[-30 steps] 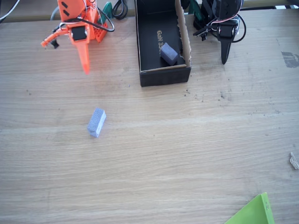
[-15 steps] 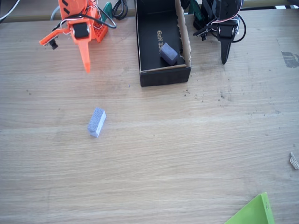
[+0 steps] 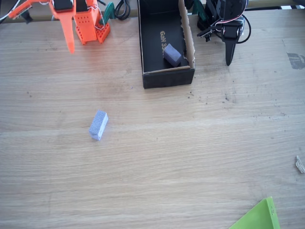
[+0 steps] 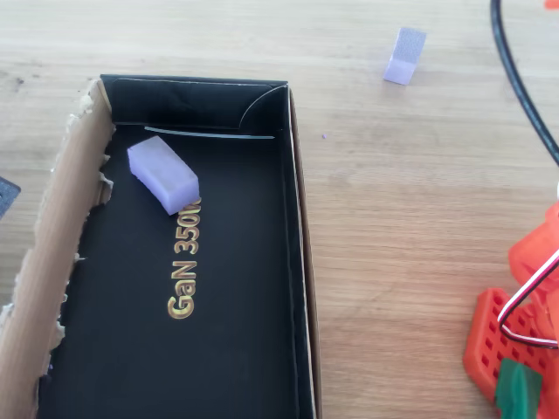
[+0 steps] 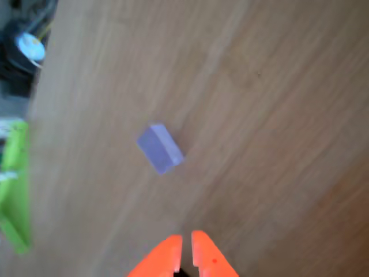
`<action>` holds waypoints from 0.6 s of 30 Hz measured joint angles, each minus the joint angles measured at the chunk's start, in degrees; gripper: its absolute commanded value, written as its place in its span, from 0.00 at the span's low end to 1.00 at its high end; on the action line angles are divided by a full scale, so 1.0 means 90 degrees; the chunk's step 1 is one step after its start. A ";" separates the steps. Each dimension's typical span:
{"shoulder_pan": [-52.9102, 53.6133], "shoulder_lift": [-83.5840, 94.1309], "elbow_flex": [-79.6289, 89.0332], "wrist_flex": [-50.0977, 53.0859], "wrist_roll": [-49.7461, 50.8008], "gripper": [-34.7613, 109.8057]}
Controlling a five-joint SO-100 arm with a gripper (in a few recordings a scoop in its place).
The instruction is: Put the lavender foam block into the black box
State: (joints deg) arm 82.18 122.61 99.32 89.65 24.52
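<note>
While the darker block (image 3: 171, 55) sits in the box (image 3: 166, 78), the lavender block (image 3: 98, 125) lies alone on open desk (image 3: 190, 157), unobstructed. Orange fingers (image 5: 185, 254), nearly closed and empty, have swung further up-left since before.

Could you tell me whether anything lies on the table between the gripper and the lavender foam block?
Nothing visible does. In the wrist view only bare wooden table separates the gripper from the lavender foam block, which lies alone in the open.
</note>
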 measured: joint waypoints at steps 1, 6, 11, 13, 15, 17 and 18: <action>0.0020 -0.0352 -0.0244 0.0117 0.0107 0.24; -0.0195 -0.1670 -0.1328 0.0723 0.0420 0.24; -0.0059 -0.2813 -0.2373 0.1670 0.0840 0.24; 0.0078 -0.2930 -0.2480 0.1885 0.1094 0.24; 0.0244 -0.2979 -0.2480 0.1963 0.1318 0.24; 0.0312 -0.2979 -0.2480 0.1992 0.1396 0.24; 0.0273 -0.3047 -0.2490 0.2002 0.1377 0.24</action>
State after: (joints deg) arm 84.64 95.19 76.90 107.67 36.91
